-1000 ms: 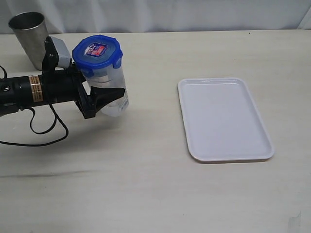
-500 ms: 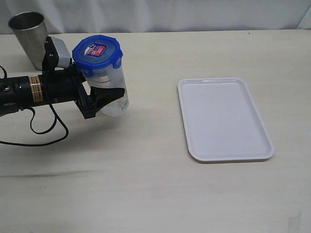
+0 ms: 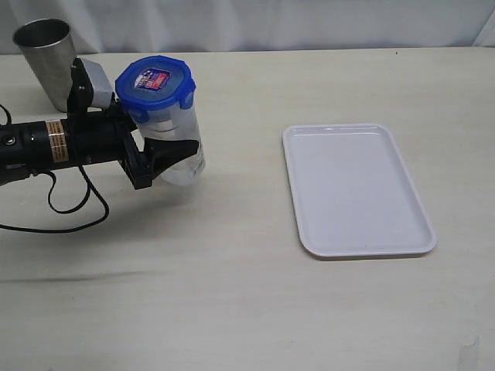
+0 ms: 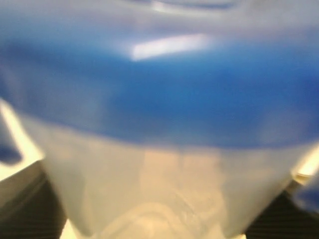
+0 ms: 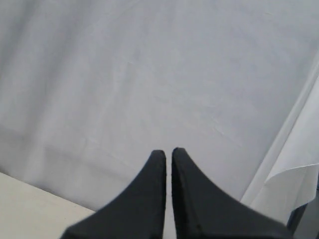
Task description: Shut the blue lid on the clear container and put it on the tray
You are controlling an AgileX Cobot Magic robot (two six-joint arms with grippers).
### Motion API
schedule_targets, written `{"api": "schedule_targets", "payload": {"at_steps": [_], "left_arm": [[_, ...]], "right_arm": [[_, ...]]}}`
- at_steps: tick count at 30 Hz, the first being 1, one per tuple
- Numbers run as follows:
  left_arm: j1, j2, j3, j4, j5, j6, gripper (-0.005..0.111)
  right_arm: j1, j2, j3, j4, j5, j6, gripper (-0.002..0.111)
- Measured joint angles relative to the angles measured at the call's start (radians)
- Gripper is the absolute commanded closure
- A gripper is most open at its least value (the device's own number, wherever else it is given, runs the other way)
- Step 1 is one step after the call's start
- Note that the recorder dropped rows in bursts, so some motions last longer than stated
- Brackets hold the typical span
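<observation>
The clear container (image 3: 188, 157) is at the left of the table with the blue lid (image 3: 155, 85) sitting on its top, sticker up. My left gripper (image 3: 166, 151) reaches in from the left, its black jaws closed on either side of the container's body below the lid. The container's base is held clear of the table. The left wrist view is blurred, filled by the blue lid (image 4: 159, 89) above the clear container (image 4: 159, 189). The white tray (image 3: 356, 193) lies flat to the right, with nothing on it. My right gripper (image 5: 168, 152) is shut and empty, facing a white backdrop.
A grey metal cup (image 3: 46, 50) stands at the back left, just behind the left arm. A black cable (image 3: 73, 209) loops on the table under that arm. Bare tabletop lies between the container and the tray.
</observation>
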State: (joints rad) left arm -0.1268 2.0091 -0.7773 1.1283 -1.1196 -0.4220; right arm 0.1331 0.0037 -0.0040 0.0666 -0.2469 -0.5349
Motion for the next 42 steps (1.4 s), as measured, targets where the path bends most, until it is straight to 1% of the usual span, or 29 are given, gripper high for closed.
{"api": "schedule_targets", "payload": {"at_steps": [3,9,21,22,24,25,28,30,33,42], "left_arm": [[0.0,0.0,0.0,0.0,-0.002,0.0,0.107],[0.0,0.0,0.0,0.0,-0.004,0.0,0.107],[0.0,0.0,0.0,-0.002,0.002,0.0,0.107],[0.0,0.0,0.0,-0.002,0.003,0.0,0.107],[0.0,0.0,0.0,-0.002,0.009,0.0,0.107],[0.0,0.0,0.0,-0.002,0.009,0.0,0.107],[0.0,0.0,0.0,-0.002,0.009,0.0,0.107],[0.0,0.0,0.0,-0.002,0.009,0.0,0.107],[0.0,0.0,0.0,-0.004,0.009,0.0,0.107],[0.0,0.0,0.0,-0.004,0.009,0.0,0.107]], "right_arm": [[-0.015,0.0,0.0,-0.01,0.0,0.0,0.104],[-0.023,0.0,0.0,-0.114,0.0,0.002,0.104],[-0.023,0.0,0.0,-0.128,0.014,0.004,0.104],[-0.023,0.0,0.0,-0.128,0.049,0.004,0.104],[-0.023,0.0,0.0,-0.128,0.184,0.004,0.104],[-0.023,0.0,0.0,-0.128,0.284,0.004,0.104],[-0.023,0.0,0.002,-0.128,0.492,0.004,0.104],[-0.023,0.0,0.002,-0.128,0.554,0.004,0.104],[-0.023,0.0,0.002,-0.128,0.593,0.004,0.104],[-0.023,0.0,0.002,-0.128,0.606,0.004,0.104]]}}
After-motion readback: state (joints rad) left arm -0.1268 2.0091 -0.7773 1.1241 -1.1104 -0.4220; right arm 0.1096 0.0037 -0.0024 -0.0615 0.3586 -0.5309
